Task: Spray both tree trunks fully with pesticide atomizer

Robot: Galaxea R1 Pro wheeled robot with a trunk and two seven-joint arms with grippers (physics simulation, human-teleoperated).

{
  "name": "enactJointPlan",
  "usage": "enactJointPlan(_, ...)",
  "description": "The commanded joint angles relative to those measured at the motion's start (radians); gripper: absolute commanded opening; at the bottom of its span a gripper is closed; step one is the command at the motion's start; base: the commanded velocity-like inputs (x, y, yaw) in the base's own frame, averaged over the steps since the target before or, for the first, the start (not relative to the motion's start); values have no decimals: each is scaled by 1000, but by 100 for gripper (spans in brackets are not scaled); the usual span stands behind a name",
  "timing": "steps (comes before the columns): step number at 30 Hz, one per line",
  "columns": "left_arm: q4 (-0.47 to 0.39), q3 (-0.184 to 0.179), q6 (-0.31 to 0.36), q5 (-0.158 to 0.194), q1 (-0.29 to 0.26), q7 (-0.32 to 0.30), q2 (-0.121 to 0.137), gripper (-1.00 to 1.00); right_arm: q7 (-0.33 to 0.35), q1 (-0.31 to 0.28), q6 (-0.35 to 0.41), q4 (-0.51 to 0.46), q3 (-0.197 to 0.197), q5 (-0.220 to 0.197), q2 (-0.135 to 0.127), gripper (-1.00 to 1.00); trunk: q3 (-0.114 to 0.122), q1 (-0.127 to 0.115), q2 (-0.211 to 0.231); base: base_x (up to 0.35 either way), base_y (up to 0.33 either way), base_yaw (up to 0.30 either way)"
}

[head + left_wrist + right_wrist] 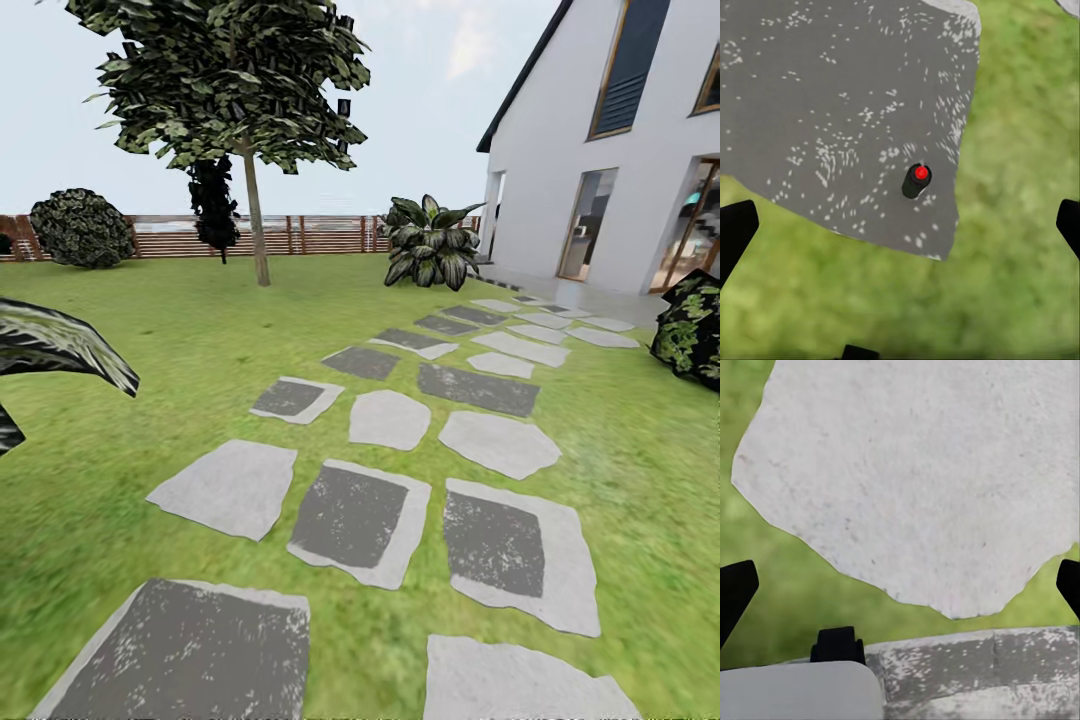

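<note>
1. At the 9 o'clock edge of the head view, a dark striped leaf (60,345) juts in over the green lawn (180,400).
2. At about 10 o'clock, a round dark bush (80,228) sits against the brown slatted fence (300,235).
3. Toward 11 o'clock, one tree (225,80) stands on the lawn, its thin straight trunk (256,225) bare below a blocky green crown; a dark narrow conifer (214,205) stands just beside it.
4. Near 12 o'clock, a broad-leaved plant (430,243) grows in front of the fence, beside the corner of the white house (600,150).
5. From 6 o'clock up toward 1 o'clock, grey stepping stones (355,520), some pale and some dark, run across the grass to the house.
6. At 3 o'clock, a dark green shrub (692,330) sits at the picture's edge.
7. In the left wrist view, the pesticide atomizer (916,180), a small dark cylinder with a red top, rests on a dark speckled stone (832,112) close to that stone's edge, with grass around.
8. The left gripper (900,225) has its fingers (735,229) spread wide, holding nothing, well apart from the atomizer.
9. In the right wrist view, the right gripper (900,585) also has its fingers (735,589) spread wide and empty, above a pale stone (922,472) and grass.
</note>
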Motion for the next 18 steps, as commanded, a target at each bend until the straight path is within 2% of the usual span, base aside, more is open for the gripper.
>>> enactJointPlan(1,0,-1,-3,6,0,1,0,100,-2,-1,-3,1,0,0,0,100,-1,0,0,-43,3,0)
enactJointPlan(5,0,-4,-3,6,0,1,0,100,-5,-1,-4,-1,1,1,-5,100,-1,0,0,-17,1,0)
enactJointPlan(7,0,-5,-3,6,0,1,0,100,-13,-1,-6,-2,0,2,-20,100,-1,0,0,-6,0,0)
enactJointPlan(8,-2,-7,-3,6,0,1,0,100,-99,-1,-48,-21,-4,0,-143,100,-1,0,0,-2,0,0)
enactJointPlan(9,-2,-7,-3,6,0,1,0,100,-135,-1,-60,-31,-5,-1,-183,100,-1,0,0,-2,0,0)
enactJointPlan(10,-3,-7,-3,7,0,1,0,100,-216,-1,-80,-53,-7,-2,-270,100,-1,0,0,0,0,0)
enactJointPlan(14,-6,-7,-3,7,0,1,0,100,-386,-1,-102,-80,-15,-5,-479,100,-1,0,0,0,0,0)
enactJointPlan(17,-10,-7,-3,8,0,1,0,100,-484,-1,-109,-87,-54,-6,-646,100,-1,0,0,0,0,0)
enactJointPlan(18,-12,-7,-3,8,0,1,0,100,-526,-1,-112,-84,-110,-6,-757,100,-1,0,0,0,0,0)
